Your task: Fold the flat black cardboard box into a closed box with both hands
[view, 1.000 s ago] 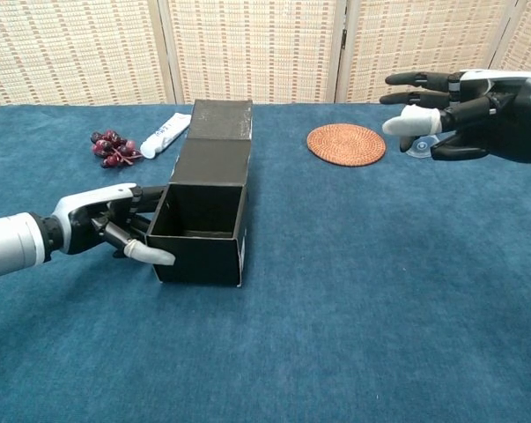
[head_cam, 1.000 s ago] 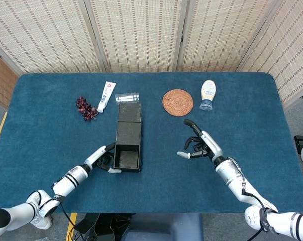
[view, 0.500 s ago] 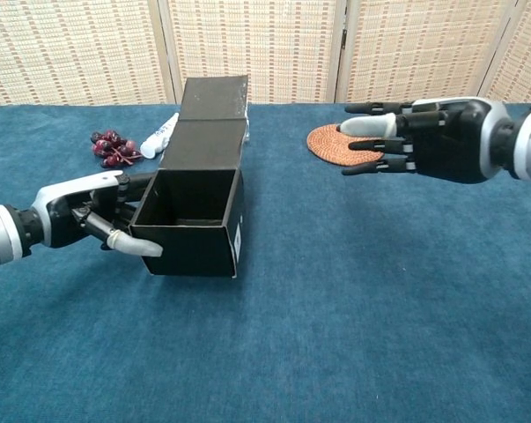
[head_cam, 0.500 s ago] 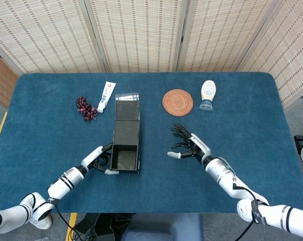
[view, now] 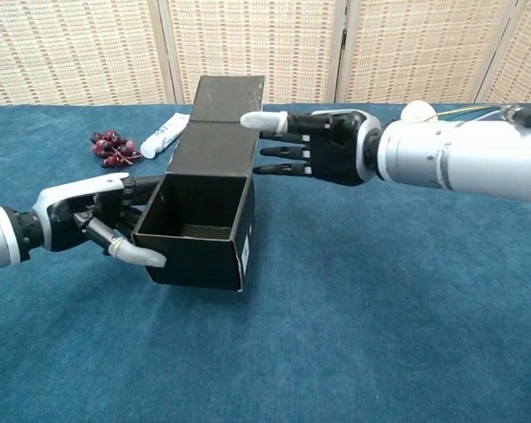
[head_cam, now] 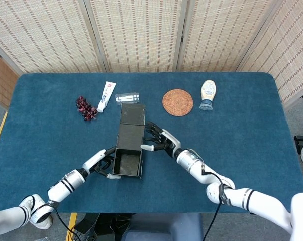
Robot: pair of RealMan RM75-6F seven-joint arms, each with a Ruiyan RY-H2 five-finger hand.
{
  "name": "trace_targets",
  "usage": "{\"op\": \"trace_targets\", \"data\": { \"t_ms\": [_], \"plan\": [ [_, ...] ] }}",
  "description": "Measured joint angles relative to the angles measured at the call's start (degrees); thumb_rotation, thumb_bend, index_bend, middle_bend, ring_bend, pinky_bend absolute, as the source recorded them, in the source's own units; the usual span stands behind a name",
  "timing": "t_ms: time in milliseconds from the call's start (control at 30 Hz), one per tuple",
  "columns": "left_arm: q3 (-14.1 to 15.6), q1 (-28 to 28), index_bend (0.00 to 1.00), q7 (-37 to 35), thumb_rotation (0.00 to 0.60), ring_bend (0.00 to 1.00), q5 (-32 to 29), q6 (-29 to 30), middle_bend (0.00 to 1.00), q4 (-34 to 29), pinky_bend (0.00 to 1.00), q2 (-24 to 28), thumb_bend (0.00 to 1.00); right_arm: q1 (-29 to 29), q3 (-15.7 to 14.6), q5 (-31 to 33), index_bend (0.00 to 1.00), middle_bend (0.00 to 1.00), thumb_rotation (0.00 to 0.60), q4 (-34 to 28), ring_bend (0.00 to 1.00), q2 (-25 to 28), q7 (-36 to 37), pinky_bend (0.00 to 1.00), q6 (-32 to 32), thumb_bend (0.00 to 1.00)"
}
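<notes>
Here, box: the black cardboard box (head_cam: 128, 153) stands half-formed on the blue cloth-covered table (head_cam: 251, 135), a little left of centre toward the near edge; its near part is an open-topped tub, and its long lid panel (head_cam: 130, 123) stretches away toward the far edge.
Left robot hand: the left robot hand (head_cam: 102, 163) grips the box's left wall at the near end, fingers against its outer face and a white-tipped finger (view: 142, 256) along the outside.
Right robot hand: the right robot hand (head_cam: 159, 140) is released, fingers spread and straight, at the box's right side beside the lid panel; whether the fingertips touch the cardboard cannot be told.
Far edge, left: a bunch of dark red grapes (head_cam: 85, 108) lies beside a white squeeze tube (head_cam: 106, 96), with a small clear plastic piece (head_cam: 127, 97) just beyond the lid's far end.
Far edge, right: a round woven rattan coaster (head_cam: 178, 102) sits next to a cream squeeze bottle (head_cam: 208, 94) lying on its side.
</notes>
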Motion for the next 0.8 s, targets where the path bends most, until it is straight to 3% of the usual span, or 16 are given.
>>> {"op": "trace_targets", "data": {
  "t_ms": [167,300,533,800],
  "plan": [
    [-0.1,-0.13,0.29,-0.81,0.6,0.66,-0.73,-0.94,0.32,0.38,0.86,-0.05,0.16,1.05,0.49,-5.49,0.0,0.0,0.6,0.4,0.0,-1.31,2.1,0.12,1.87,0.0],
    [-0.13,-0.25,0.29,-2.63,0.6,0.66,-1.0,-1.39,0.32,0.55,0.86,0.31,0.16,1.06,-0.78,-11.35,0.0,0.0,0.6,-1.27,0.0,0.18,3.75,0.12,4.99,0.0],
    [-0.07,-0.55,0.28,-4.47,0.6,0.66,-0.93,-1.73,0.32,0.25,0.86,0.98,0.16,1.93,-7.42,-21.73,0.0,0.0,0.6,-4.93,0.0,7.63,6.18,0.1,11.54,0.0],
    [-0.05,-1.07,0.27,-3.84,0.6,0.66,-0.93,-2.58,0.32,-0.57,0.86,1.43,0.16,4.42,-14.08,-26.54,0.0,0.0,0.6,-7.57,0.0,12.29,4.62,0.09,17.4,0.0]
  ]
}}
